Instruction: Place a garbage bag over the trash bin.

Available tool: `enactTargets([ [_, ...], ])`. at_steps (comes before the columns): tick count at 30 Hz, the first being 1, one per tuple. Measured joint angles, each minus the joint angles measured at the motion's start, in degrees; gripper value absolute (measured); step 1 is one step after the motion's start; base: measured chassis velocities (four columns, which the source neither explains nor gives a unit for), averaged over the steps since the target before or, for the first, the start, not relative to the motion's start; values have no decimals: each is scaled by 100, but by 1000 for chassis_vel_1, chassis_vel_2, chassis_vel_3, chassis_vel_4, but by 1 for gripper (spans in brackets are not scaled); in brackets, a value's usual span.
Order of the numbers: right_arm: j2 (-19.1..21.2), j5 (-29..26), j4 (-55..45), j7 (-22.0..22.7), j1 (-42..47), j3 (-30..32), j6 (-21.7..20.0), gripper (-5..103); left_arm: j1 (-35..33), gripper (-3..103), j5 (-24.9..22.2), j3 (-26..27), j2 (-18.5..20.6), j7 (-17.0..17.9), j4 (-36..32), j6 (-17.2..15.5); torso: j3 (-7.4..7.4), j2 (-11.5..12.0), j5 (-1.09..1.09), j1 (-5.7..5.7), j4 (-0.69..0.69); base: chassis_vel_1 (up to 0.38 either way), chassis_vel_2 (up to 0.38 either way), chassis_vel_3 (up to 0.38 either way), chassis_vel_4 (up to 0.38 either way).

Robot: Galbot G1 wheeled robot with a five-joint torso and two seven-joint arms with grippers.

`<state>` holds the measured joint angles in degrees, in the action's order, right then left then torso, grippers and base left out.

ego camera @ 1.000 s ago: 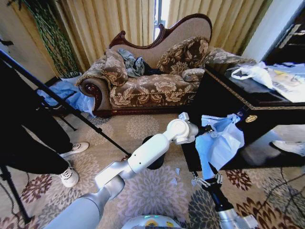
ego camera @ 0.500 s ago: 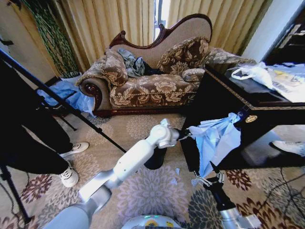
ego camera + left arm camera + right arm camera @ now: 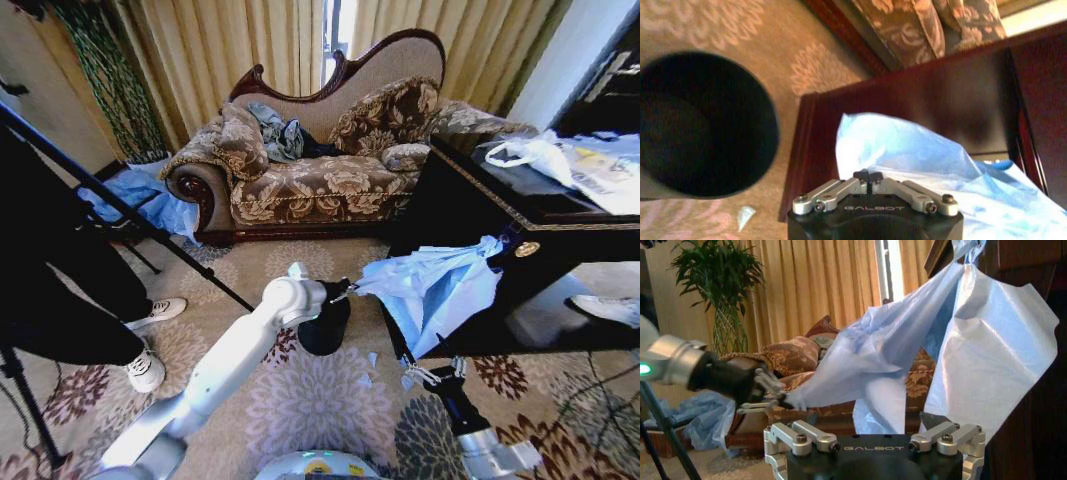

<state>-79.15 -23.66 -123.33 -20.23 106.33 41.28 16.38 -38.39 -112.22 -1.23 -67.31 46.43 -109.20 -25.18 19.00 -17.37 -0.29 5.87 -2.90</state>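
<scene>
The left tool (image 3: 340,292) sits just above the trash bin (image 3: 325,322), its fingers pressed together on a corner of the garbage bag (image 3: 440,290). From the head view the pale blue film stretches out from that pinch toward the robot's right, fanning wide in front of the dark wooden cabinet (image 3: 560,250), and its far end hangs near the cabinet's upper edge. The bin stands on the patterned carpet (image 3: 300,400), between the sofa (image 3: 320,170) and the robot, partly hidden behind the left arm.

The left wrist view gives what the head camera cannot: the bin's (image 3: 703,125) open black mouth seen from above, round rim clear, and the tool's (image 3: 868,176) two fingertips (image 3: 860,175) meeting tightly with the bag (image 3: 907,150) bunched just beyond them. A small white scrap (image 3: 745,216) lies on the carpet by the bin.

The right wrist view looks back the other way. There the left tool (image 3: 777,401) appears side-on, gripping the film's corner, and the bag (image 3: 933,355) billows up in two sheets toward a knot high at the cabinet's edge. The right tool (image 3: 877,442) shows its own fingers (image 3: 797,435) spread wide apart, low under the bag; whether the film's hanging edge touches one of them is hard to say from here. In the head view the right tool (image 3: 432,375) sits low beneath the bag's drooping point.

A white plastic bag (image 3: 535,152) rests on the cabinet's tabletop.
</scene>
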Motion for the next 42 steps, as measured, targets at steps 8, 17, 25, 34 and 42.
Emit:
enactTargets([
  [8, 105, 16, 34, 63, -61, -54, -77, 100, -820, 0, -147, 836, 712, -18, -497, -9, 0, 0, -1, 0, 3, 0, 0, 0, 0],
  [17, 171, -19, 38, 145, -113, -73, -124, 100, -1219, 0, -353, 1374, 1251, -130, -846, -17, 0, 0, 0, 0, 2, 0, 0, 0, 0],
  [25, 288, -547, -206, 389, -136, -275, -470, 100, -889, 0, -346, 1116, 1113, -146, -653, -52, 1, 0, 0, 0, 1, 0, 0, 0, 0],
  [34, 106, -634, 212, 434, -151, -552, -439, 100, -391, 0, -190, 657, 652, -236, 106, -147, 1, 1, 1, 0, 2, 0, 0, 0, 0],
  [42, 194, -837, 351, 68, -122, -550, -346, 100, 419, 0, -186, 321, 137, -224, 830, -79, 1, 1, 2, 0, 1, 0, 0, 0, 0],
])
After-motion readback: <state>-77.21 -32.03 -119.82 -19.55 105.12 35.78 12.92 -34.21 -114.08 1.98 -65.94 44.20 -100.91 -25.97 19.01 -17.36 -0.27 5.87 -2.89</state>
